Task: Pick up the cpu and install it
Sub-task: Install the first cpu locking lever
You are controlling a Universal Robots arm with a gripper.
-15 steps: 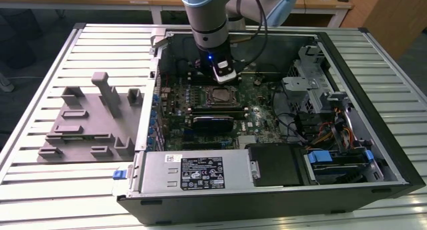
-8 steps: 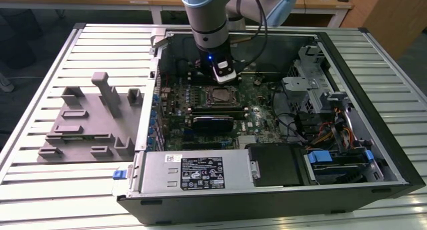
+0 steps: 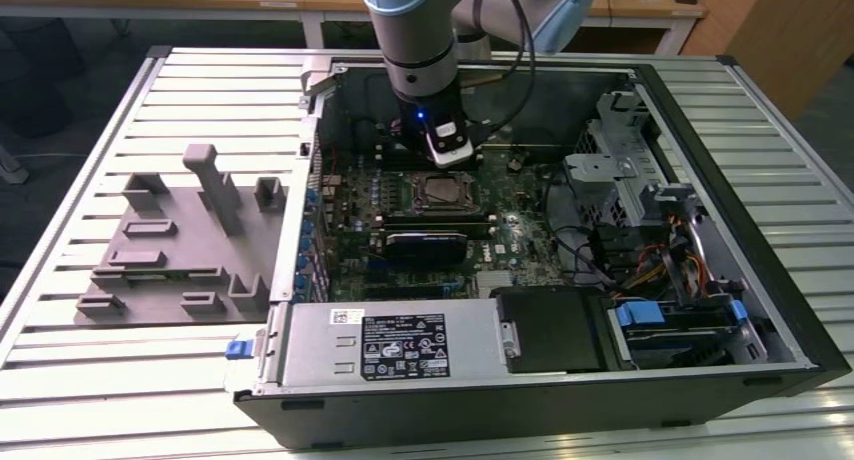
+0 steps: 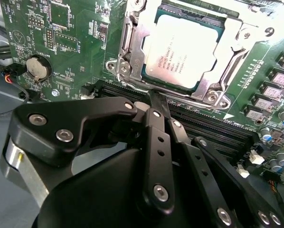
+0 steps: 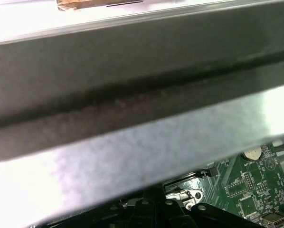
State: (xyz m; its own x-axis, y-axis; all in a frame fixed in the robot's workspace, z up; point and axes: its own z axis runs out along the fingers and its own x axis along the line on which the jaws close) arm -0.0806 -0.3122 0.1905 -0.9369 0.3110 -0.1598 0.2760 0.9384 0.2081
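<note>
The cpu lies flat in the metal-framed socket on the green motherboard, silvery top plate up. In the exterior view the cpu sits mid-board inside the open computer case. My gripper hovers just off one edge of the socket, over the dark memory slots. Its black fingers are pressed together with nothing between them. In the exterior view the gripper hangs at a slight tilt at the far edge of the socket.
A grey plastic tray with upright posts lies on the slatted table at the exterior view's left. The power supply and drive cage fill the near side of the case. The case wall looms close in the first wrist view.
</note>
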